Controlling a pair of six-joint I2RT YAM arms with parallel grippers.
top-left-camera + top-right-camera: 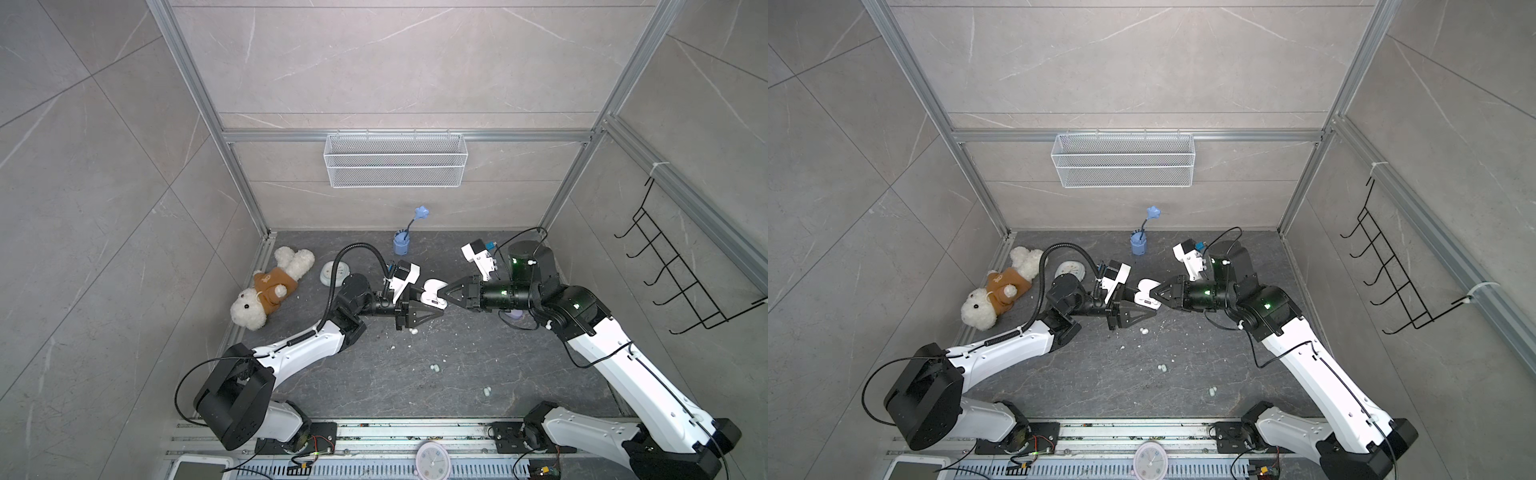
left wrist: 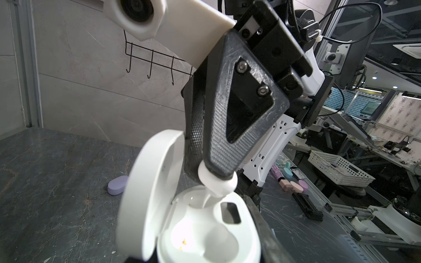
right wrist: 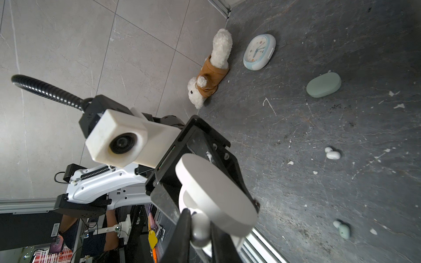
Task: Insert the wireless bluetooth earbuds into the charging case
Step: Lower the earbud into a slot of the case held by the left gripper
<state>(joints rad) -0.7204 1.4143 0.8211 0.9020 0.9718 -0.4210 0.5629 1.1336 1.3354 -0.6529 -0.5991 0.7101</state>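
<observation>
My left gripper (image 1: 434,302) (image 1: 1151,305) is shut on the white charging case (image 1: 432,289) (image 1: 1145,291) (image 2: 198,230), held above the floor with its lid (image 2: 145,193) (image 3: 216,193) open. My right gripper (image 1: 444,293) (image 1: 1157,292) (image 3: 200,234) is shut on a white earbud (image 2: 216,184) (image 3: 200,227), whose lower end touches the rim of a socket in the case. The other socket looks empty. Three loose earbuds lie on the dark floor: one (image 1: 412,331) (image 3: 332,154) just below the left gripper, two (image 1: 435,368) (image 1: 487,390) nearer the front.
A plush dog (image 1: 266,291) and a round clock (image 1: 334,272) lie at the left. A blue cup with a flower (image 1: 401,243) stands at the back. A lavender case (image 2: 117,185) and a mint case (image 3: 323,84) lie on the floor. A wire basket (image 1: 395,160) hangs on the back wall.
</observation>
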